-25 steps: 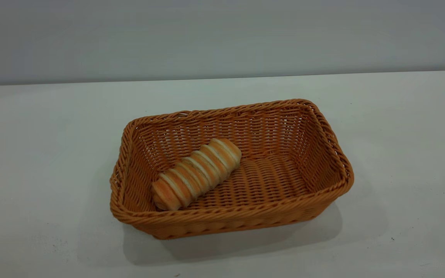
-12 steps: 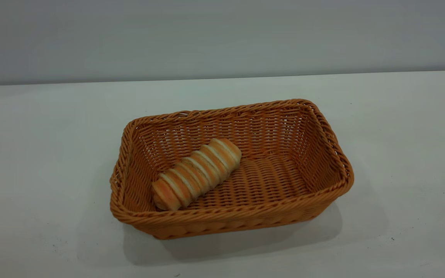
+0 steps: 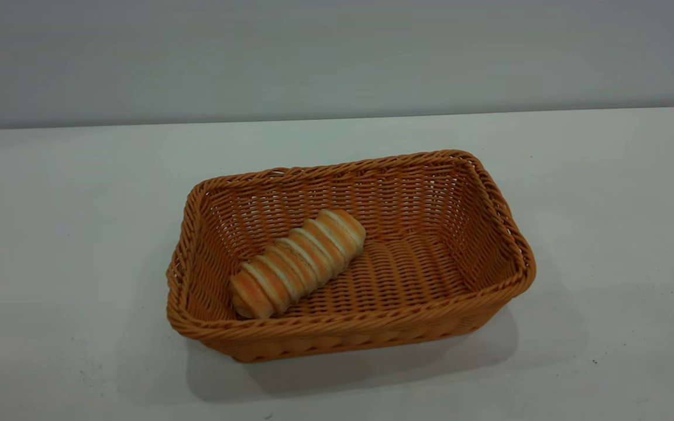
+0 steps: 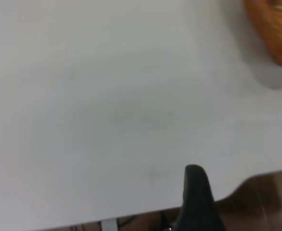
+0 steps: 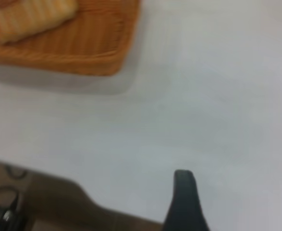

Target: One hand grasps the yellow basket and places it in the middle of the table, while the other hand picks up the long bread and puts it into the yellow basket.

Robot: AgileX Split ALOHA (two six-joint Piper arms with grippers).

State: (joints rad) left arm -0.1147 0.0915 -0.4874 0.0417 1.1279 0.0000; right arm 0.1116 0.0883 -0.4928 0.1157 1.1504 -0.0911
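Observation:
The yellow basket (image 3: pixel 492 202), orange-tan wicker, stands in the middle of the white table (image 3: pixel 56 234). The long bread (image 3: pixel 299 262), striped golden and cream, lies inside it, towards its left end, slanting from front left to back right. Neither gripper shows in the exterior view. In the left wrist view, my left gripper (image 4: pixel 194 192) hangs over the table's edge, far from a corner of the basket (image 4: pixel 275 29). In the right wrist view, my right gripper (image 5: pixel 184 197) is over bare table near the edge, away from the basket (image 5: pixel 88 53) and the bread (image 5: pixel 32 17).
The table's edge and the brown floor beyond it (image 4: pixel 261 202) show in the left wrist view, and also in the right wrist view (image 5: pixel 59 202). A plain grey wall (image 3: pixel 337 58) rises behind the table.

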